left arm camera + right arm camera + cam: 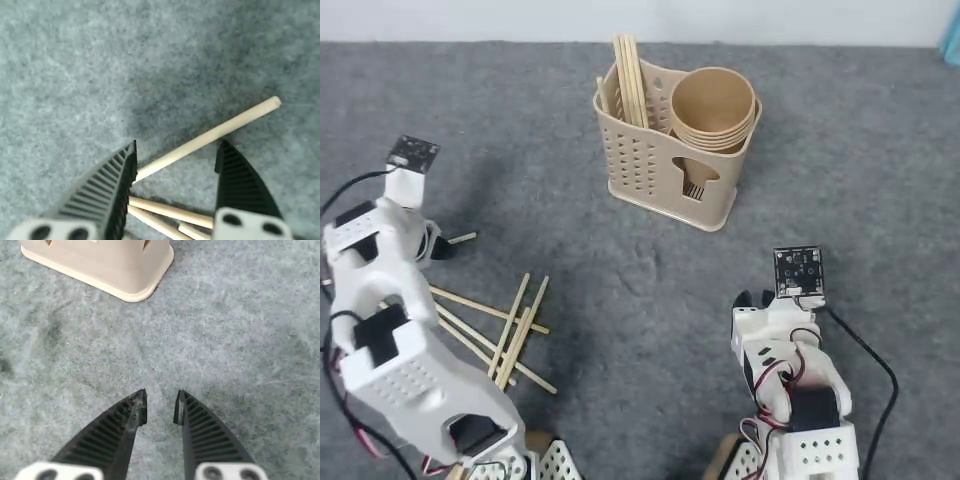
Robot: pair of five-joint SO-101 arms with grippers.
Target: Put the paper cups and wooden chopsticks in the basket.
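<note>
The beige slotted basket (665,170) stands at the back of the grey carpet. It holds stacked paper cups (713,105) and several upright wooden chopsticks (630,80). Several loose chopsticks (505,335) lie crossed at the front left. My left gripper (177,147) is open and low over the carpet, its fingers astride one single chopstick (210,135) whose end pokes out beside the arm (462,238). More chopsticks (170,212) lie close behind its jaws. My right gripper (161,395) hovers over bare carpet in front of the basket (115,265), slightly open and holding nothing.
Both arm bases stand at the front edge, the left arm (390,340) partly covering the loose pile. Open carpet lies between the right arm (790,360) and the basket.
</note>
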